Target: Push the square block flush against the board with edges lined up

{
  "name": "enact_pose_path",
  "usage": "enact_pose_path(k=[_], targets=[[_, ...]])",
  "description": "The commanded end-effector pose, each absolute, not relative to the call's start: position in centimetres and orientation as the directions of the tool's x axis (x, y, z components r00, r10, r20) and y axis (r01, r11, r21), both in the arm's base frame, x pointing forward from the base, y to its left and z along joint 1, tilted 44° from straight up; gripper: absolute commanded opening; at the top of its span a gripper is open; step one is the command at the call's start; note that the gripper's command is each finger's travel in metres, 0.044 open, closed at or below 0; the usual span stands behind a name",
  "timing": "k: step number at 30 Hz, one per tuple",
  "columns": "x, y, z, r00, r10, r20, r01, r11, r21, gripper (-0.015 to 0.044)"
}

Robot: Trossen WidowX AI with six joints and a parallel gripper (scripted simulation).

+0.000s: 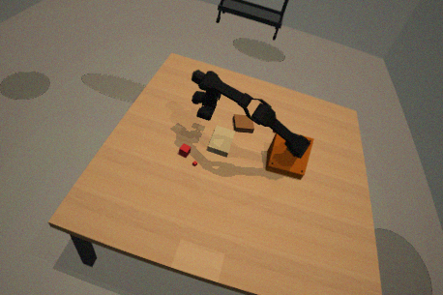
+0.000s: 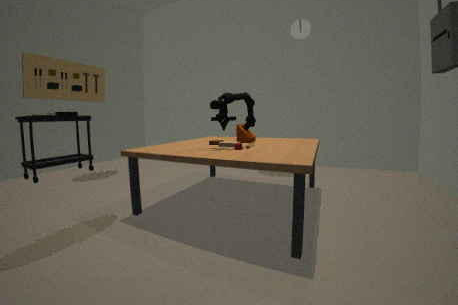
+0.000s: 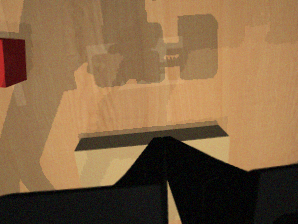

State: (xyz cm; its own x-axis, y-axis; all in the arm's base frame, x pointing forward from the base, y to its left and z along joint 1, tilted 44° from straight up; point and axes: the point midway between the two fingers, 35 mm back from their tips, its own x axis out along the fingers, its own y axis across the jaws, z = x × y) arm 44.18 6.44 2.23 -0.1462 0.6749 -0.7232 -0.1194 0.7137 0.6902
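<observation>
Black jaws were pressed together, nothing between them, above the table (image 1: 145,204) (image 2: 270,162) (image 3: 260,100). In the wrist view, their tips overlapped the near-side picture of the cream board (image 1: 222,139) (image 2: 228,144) (image 3: 100,165), which lay flat below. The red cube (image 1: 184,150) (image 2: 238,146) (image 3: 12,62) sat near the board, a tiny red piece (image 1: 194,163) (image 2: 247,147) just beside it. The brown square block (image 1: 243,122) (image 2: 216,142) lay on the table, lower than the jaws and to their right from above, apart from them. Its corner was close to the board's; contact could not be told, but no whole side met it. Farther off, the black arm (image 1: 232,91) (image 2: 240,96) rose from an orange base (image 1: 273,161) (image 2: 241,134), and beyond the table stood a dark cart (image 1: 250,12) (image 2: 57,161)
</observation>
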Motion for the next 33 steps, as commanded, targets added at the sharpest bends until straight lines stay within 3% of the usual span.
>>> enact_pose_path(k=[1, 16, 24, 33], targets=[[44.1, 6.5, 2.2, -0.150, 0.673, -0.725, -0.123, 0.715, 0.689, 0.0000], [43.5, 4.8, 0.7, -0.143, 0.669, -0.729, -0.139, 0.716, 0.684, 0.0000], [36.7, -2.6, -6.7, -0.137, 0.647, -0.750, -0.245, 0.711, 0.659, 0.0000], [25.2, -6.2, -12.2, -0.150, 0.650, -0.745, -0.362, 0.665, 0.653, 0.0000]])
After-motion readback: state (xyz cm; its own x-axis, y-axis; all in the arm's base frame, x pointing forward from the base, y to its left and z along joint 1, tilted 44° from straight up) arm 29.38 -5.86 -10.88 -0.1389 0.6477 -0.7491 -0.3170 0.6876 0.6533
